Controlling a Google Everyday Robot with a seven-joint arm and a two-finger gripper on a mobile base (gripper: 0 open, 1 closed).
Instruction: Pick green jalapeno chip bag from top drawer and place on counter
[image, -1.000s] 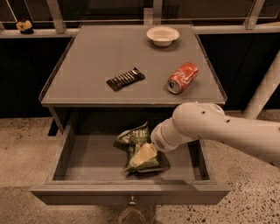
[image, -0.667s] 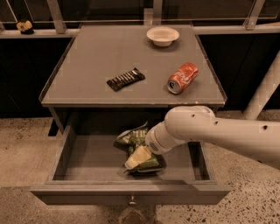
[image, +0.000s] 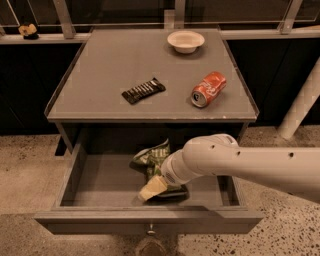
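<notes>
The candy bar is lying on the counter, left of the soda can, with the bowl sitting behind both. Below, the green jalapeno chip bag is lying mid-way across the top drawer, and the gripper is hanging at the bag's front edge.

High front view, angled down — pincer in drawer

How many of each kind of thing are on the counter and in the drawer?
Bowl: 1
Soda can: 1
Candy bar: 1
Green chip bag: 1, in the drawer, with the end effector at it
Total: 4
</notes>
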